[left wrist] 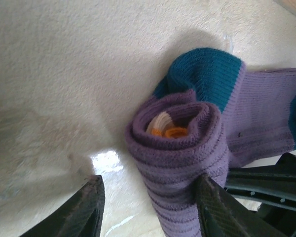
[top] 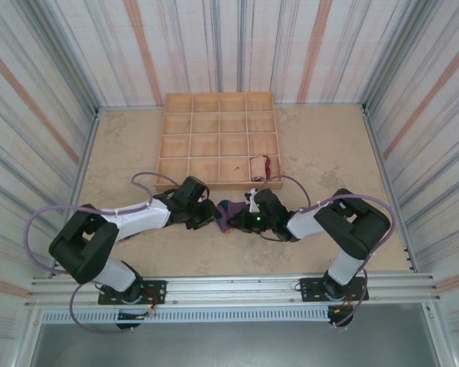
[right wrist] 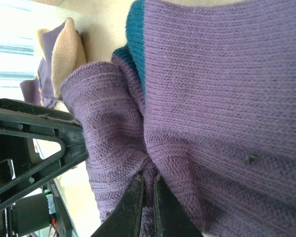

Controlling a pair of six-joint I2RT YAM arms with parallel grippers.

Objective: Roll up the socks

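Beige tabletop (top: 329, 153) is carrying a ribbed purple sock (left wrist: 182, 148), teal-toed, coiling around its orange cuff, near centre. My right gripper (right wrist: 147, 197) is pinching its knit; my left gripper (left wrist: 149, 197) is straddling the roll, jaws apart. Beyond, a wooden grid tray (top: 162, 138) is holding a rolled cream sock (top: 258, 167), near-right cell.

The compartment tray (top: 218, 138) sits far-centre on the table (top: 329, 153), a rolled sock (top: 258, 167) in its near row, right of middle. Just near of it lies a half-rolled sock (top: 226, 214), between left gripper (top: 211, 215) and right gripper (top: 242, 217).
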